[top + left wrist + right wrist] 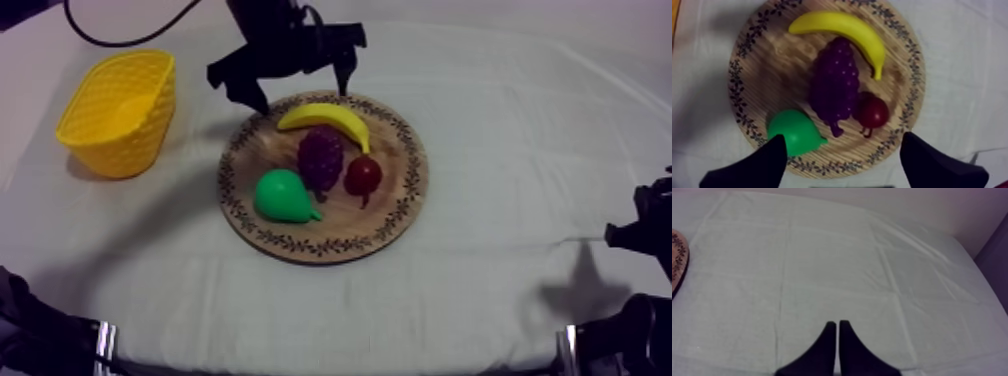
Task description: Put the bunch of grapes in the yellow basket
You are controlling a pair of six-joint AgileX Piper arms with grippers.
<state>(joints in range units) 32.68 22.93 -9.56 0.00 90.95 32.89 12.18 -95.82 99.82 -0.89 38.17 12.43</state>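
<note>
The purple bunch of grapes (320, 158) lies in the middle of the round wooden board (400, 215). My left gripper (298, 88) hangs open over the board's far edge, above the banana, with nothing between its fingers. From the left wrist view the grapes (834, 82) lie on the board (747, 50) just ahead of the open left gripper (843, 136), apart from both fingers. The yellow basket (120, 110) stands empty at the left of the table. My right gripper (650, 225) rests at the table's right side; its fingers (836, 325) lie together over bare cloth.
Around the grapes lie a banana (325, 118) behind, a green pear (280, 195) at the front left and a small red fruit (363, 176) touching on the right. The board's rim (677, 253) shows far off from the right gripper. Open cloth separates board and basket.
</note>
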